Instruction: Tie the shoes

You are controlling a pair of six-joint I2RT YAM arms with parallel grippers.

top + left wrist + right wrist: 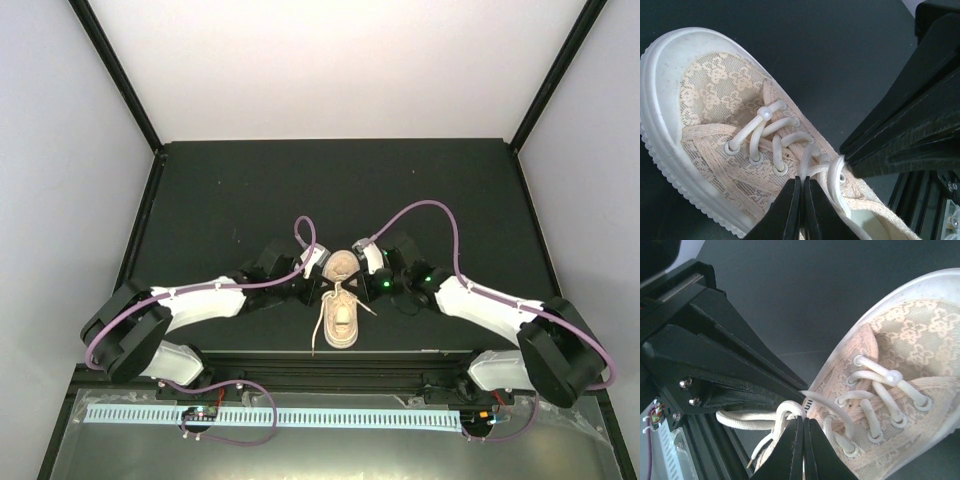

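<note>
The pale pink-beige lace-fabric sneaker (342, 318) sits on the dark desk (250, 190) between the two arms, close to the near edge. Its long axis runs 12 to 6 o'clock in the top view, with the toe cap at 12 and the heel opening at 6.

The left fingers (789, 210) reach it from 9 o'clock and the right fingers (790, 452) from 3 o'clock. Both tips meet over the upper eyelets, so neither arm is nearer. From each pair of fingers the toe lies ahead and the tongue just beneath.

The right fingers are pressed together and seem to pinch a loop of the cream laces (762, 131) at their tip. The left fingers are also pressed together right against a strand, but I cannot tell whether it is caught between them. Loose lace ends trail off toward 7 and 4 o'clock.

My guess is that the next pull should go sideways, toward 9 and 3, across the shoe's axis.

No brand, label or readable writing shows, only a repeated floral motif in the fabric.
</note>
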